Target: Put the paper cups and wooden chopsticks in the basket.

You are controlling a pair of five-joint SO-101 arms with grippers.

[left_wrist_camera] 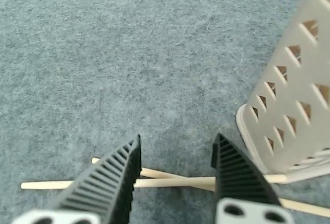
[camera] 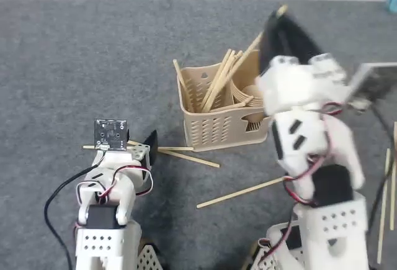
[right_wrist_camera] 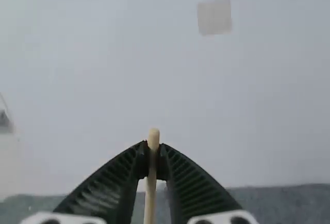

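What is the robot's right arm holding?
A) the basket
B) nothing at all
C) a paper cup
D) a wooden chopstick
D: in the right wrist view, the right gripper has its fingers shut on a thin wooden chopstick that pokes out between them.
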